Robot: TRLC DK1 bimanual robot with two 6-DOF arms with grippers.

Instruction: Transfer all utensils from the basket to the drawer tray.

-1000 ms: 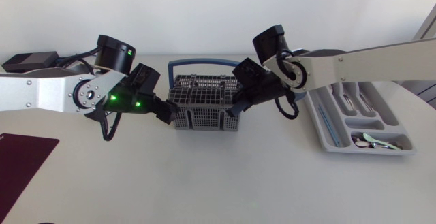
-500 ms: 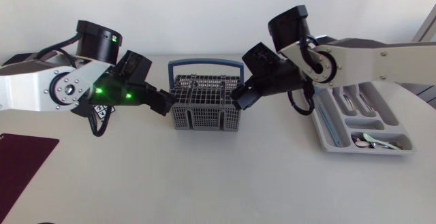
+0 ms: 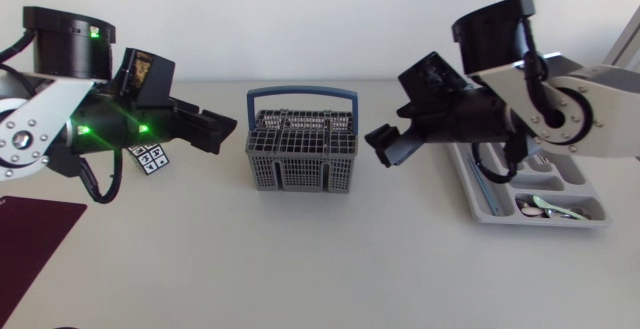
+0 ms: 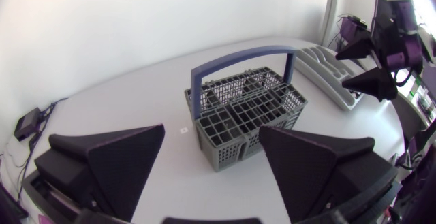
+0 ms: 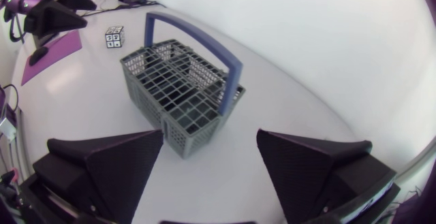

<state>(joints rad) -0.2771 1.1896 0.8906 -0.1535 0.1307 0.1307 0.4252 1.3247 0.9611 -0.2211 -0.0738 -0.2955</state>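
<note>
The basket (image 3: 300,151) sits mid-way along the desk (image 3: 300,259) toward its back edge, handle (image 3: 300,93) running side to side, between your left fingers (image 4: 116,159) and right fingers (image 5: 112,163), both spread and empty; no utensil shows inside it; the drawer tray (image 3: 482,197) lies nearer your right arm (image 3: 560,99).

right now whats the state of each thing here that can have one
basket: upright on the table, handle raised, no utensils showing in it
drawer tray: flat on the table, partly hidden by the right arm
utensils: lying in the drawer tray's compartments
left gripper: open, holding nothing, apart from the basket
right gripper: open, holding nothing, apart from the basket
</note>
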